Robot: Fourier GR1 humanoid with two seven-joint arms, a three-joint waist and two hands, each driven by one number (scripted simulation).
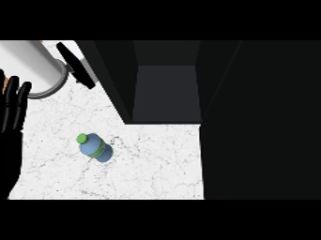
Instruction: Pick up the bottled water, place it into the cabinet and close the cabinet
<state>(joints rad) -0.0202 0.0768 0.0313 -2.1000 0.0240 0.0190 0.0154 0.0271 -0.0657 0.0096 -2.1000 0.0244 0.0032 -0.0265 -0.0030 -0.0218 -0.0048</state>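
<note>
**A:** What sits at the far left of the frame?

**B:** The left hand, black, along the left edge. Its fingers are straight and point up the frame, released and grasping nothing. It rests there, well apart from the bottle.

**A:** And above it?

**B:** In the upper left there is a white cylinder with a grey rim at its lower end. A black bar, like a handle, juts from it toward the right. I cannot tell what kind of vessel it is.

**A:** Where is the bottled water?

**B:** On the white marbled bench, left of centre and a little below the middle. Its body is blue and its green cap shows at its upper left. It seems to stand upright and nothing touches it. It lies between the hand and the cabinet, outside the cabinet.

**A:** And the cabinet?

**B:** Dark, in the upper middle of the frame, and it stands open. Its grey inner recess faces down the frame and meets the bench at its lower edge.

**A:** Further right?

**B:** A tall dark panel fills the right side from top to bottom. I cannot tell whether it is the cabinet's door or a wall.
</note>
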